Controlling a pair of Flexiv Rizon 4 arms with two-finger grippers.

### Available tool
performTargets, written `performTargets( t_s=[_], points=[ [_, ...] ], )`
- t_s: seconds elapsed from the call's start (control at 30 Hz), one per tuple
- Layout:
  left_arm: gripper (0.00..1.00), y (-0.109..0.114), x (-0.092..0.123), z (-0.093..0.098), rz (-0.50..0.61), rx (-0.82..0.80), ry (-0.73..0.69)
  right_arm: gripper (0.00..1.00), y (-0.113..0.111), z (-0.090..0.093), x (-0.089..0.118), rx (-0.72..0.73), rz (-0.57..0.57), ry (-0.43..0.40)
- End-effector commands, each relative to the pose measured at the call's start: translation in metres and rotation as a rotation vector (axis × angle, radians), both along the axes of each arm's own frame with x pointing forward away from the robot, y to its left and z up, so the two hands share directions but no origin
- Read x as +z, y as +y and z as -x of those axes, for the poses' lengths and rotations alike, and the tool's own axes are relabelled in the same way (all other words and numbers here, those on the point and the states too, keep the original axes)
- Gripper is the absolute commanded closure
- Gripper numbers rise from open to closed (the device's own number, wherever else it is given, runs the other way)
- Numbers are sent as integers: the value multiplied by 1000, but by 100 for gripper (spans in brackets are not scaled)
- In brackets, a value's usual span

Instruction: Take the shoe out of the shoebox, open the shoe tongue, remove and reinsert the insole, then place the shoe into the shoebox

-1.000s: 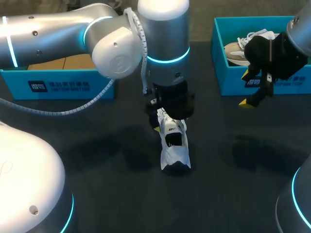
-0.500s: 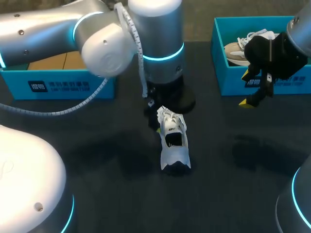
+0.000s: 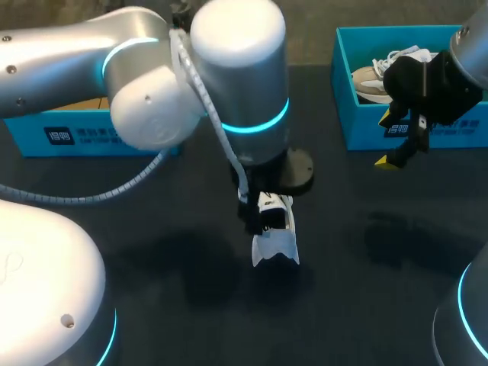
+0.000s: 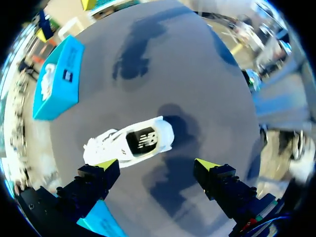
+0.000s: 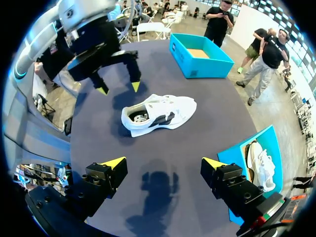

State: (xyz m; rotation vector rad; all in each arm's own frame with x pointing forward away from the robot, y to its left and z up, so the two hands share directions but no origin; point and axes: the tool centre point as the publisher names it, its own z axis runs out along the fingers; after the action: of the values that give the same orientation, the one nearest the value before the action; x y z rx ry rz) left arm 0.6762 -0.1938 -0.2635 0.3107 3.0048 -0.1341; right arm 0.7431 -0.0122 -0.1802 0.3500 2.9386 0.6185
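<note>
White shoe on table, left tool spread above it, right tool spread

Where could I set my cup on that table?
The dark table is bare in front, right of the white shoe. It is crowded over the shoe, where the left pincer hangs, and by the right box beside the right pincer.

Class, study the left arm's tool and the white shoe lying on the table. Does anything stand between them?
Nothing visible does. The left tool hangs open above the white shoe, and only bare dark table shows around the shoe.
</note>
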Motion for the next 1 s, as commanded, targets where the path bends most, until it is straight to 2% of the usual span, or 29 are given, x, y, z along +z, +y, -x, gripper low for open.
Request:
performTargets(
  t_s=[0.03,0.27,0.5,0.7,1.0],
  points=[
    [0,-5,-15,12,43,143,-31,0,1,-1,-1,-2,3,1],
    [0,-7,-45,17,41,195,-39,0,1,-1,-1,-2,3,1],
    [0,-19,-72,20,45,201,-39,0,1,-1,-1,-2,3,1],
    [0,-24,-90,15,65,214,-41,0,1,-1,-1,-2,3,1],
    [0,-31,-121,9,14,216,-13,0,1,-1,-1,-2,3,1]
  ],
)
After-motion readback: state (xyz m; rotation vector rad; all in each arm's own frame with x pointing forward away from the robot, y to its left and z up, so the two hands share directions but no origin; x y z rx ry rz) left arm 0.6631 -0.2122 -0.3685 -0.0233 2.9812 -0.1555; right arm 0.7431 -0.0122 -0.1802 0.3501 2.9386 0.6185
